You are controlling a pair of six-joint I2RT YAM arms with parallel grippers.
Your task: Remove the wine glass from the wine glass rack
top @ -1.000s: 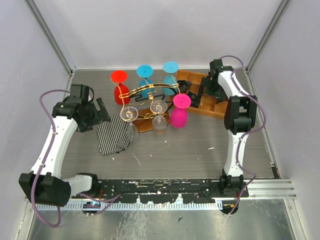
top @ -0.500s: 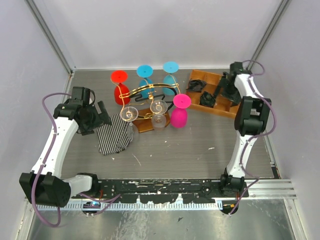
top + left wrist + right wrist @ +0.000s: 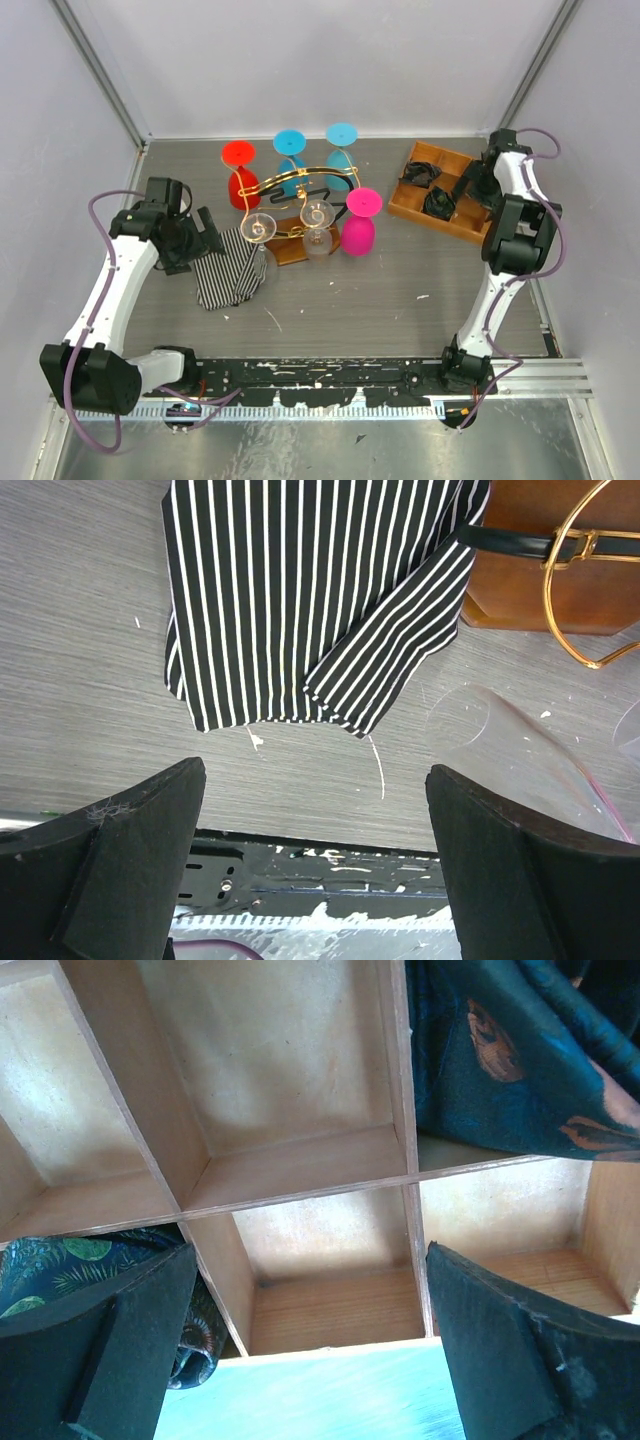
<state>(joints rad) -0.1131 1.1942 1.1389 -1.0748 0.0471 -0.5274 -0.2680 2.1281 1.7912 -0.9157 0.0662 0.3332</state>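
The wine glass rack [image 3: 300,190] is a gold wire stand with a black band on a brown wooden base [image 3: 288,248], mid-table. Red [image 3: 240,175], blue [image 3: 290,160] and pink [image 3: 358,225] glasses and two clear wine glasses [image 3: 258,228] hang upside down on it. My left gripper [image 3: 205,232] is open and empty, left of the rack above the striped cloth's edge. In the left wrist view [image 3: 315,880] a clear glass bowl [image 3: 520,755] and the rack base [image 3: 530,585] lie to the right. My right gripper [image 3: 470,185] is open over the wooden tray, with empty compartments between its fingers [image 3: 310,1350].
A black-and-white striped cloth [image 3: 228,265] lies left of the rack base. The orange-brown compartmented tray [image 3: 412,203] sits at the back right, holding dark patterned cloths [image 3: 510,1060]. The enclosure walls stand close on the left, right and back.
My right gripper and the wooden tray have moved to the right, away from the rack. The left arm has barely moved.
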